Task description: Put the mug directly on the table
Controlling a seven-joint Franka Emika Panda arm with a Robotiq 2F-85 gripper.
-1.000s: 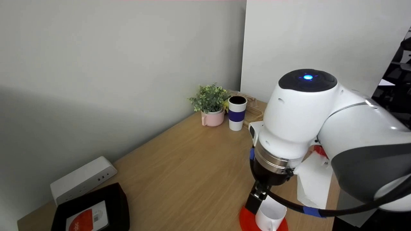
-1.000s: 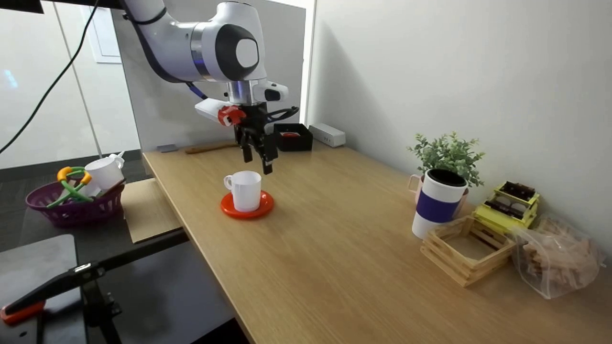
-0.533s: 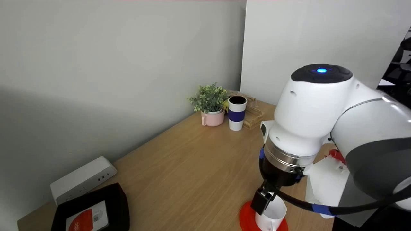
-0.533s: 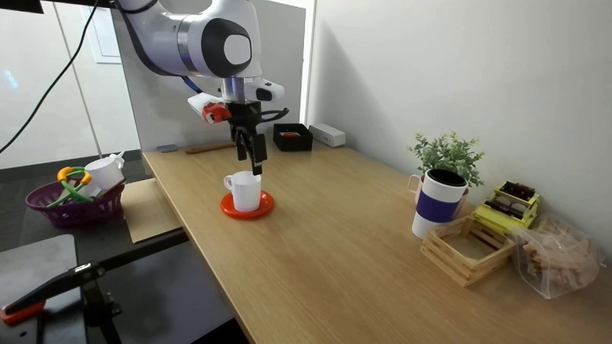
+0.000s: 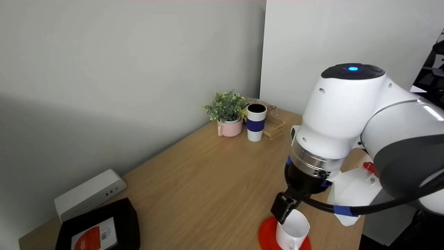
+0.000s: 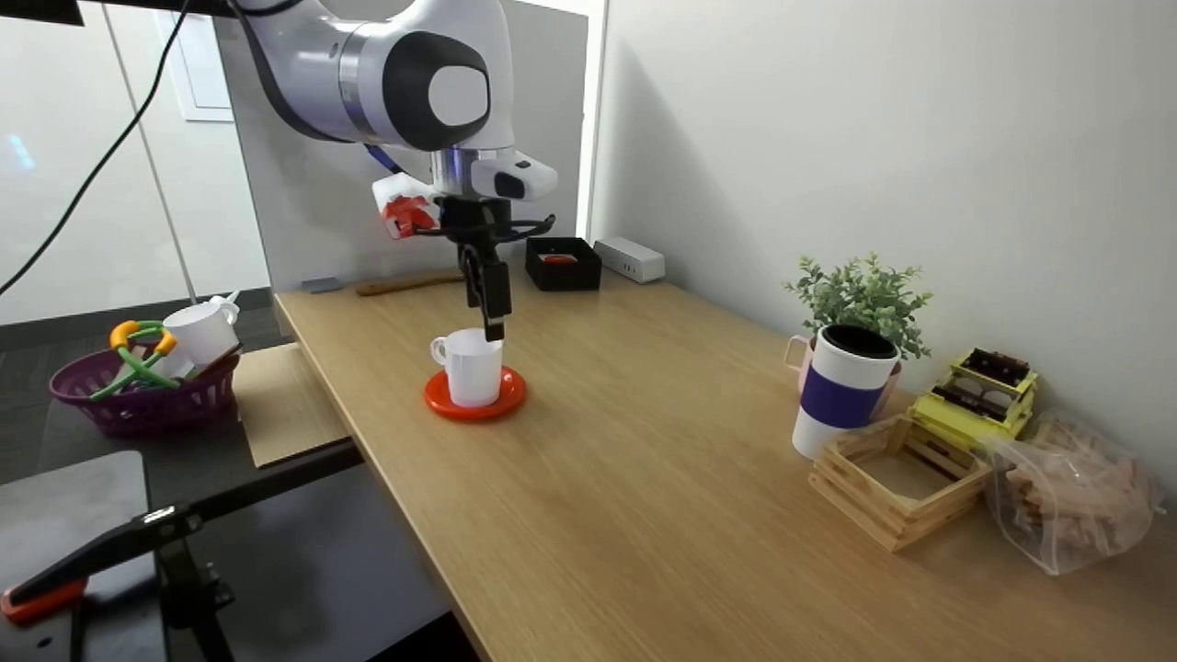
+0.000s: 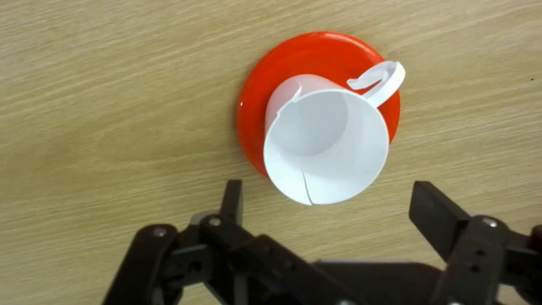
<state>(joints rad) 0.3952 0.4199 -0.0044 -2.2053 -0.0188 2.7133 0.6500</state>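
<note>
In the wrist view we saw the gripper along the bottom of the frame, its jaws apart, the 2 fingertips to the left and right of the lower rim of the mug. The mug stood upright just right of centre on the red saucer, which lay between it and the table. Its mouth faced us, its handle pointed to the upper right, and a dark line ran down the inner wall near the lower rim.

In an exterior view we had the mug at the bottom edge, right of centre, its handle pointing to the bottom of the frame. The banded cup stood near the middle beside the pink pot; the black box sat at lower left.

In an exterior view with the wooden crate at lower right, we saw the mug left of centre, its long axis vertical, its handle pointing left. The gripper hung at the right of its rim; we could not tell whether they touched.
</note>
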